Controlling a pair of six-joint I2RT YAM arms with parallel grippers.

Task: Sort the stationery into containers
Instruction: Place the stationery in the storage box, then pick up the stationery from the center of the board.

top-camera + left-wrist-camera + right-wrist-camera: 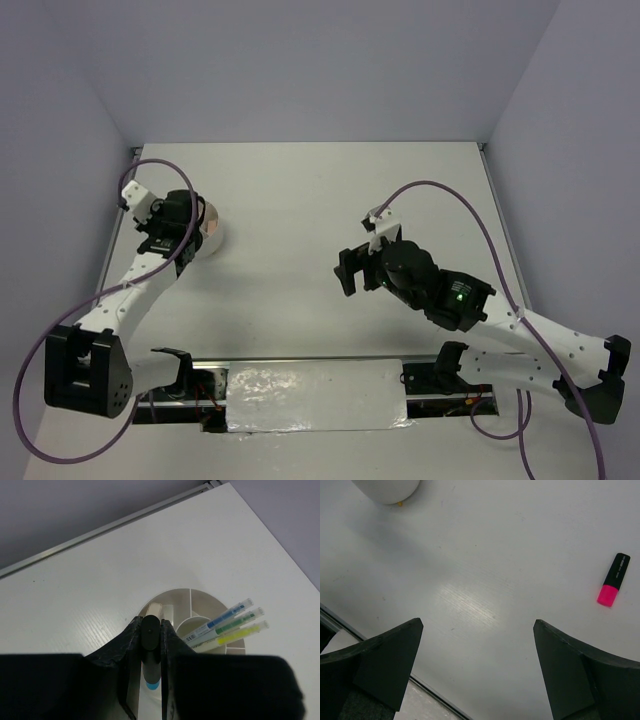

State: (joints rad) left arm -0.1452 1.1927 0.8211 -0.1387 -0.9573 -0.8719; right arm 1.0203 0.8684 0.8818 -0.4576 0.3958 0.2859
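My left gripper (150, 626) is shut on a blue highlighter (150, 639) with a black cap, held cap-up just above the round white tub (204, 601). In the tub's compartments lie three pens (227, 625) with blue, green and yellow marks, and a tan eraser (154, 609). From above, the left gripper (197, 228) covers most of the tub (215, 232). My right gripper (347, 270) stands open over bare table, nothing between its fingers (395, 655). A pink highlighter (613, 579) with a black cap lies flat on the table, to the right in the right wrist view.
The tub's outer wall (387, 489) shows at the top left of the right wrist view. A metal rail (380, 655) runs along the table's near edge. Purple cables (455, 195) loop over both arms. Grey walls close in the table on three sides.
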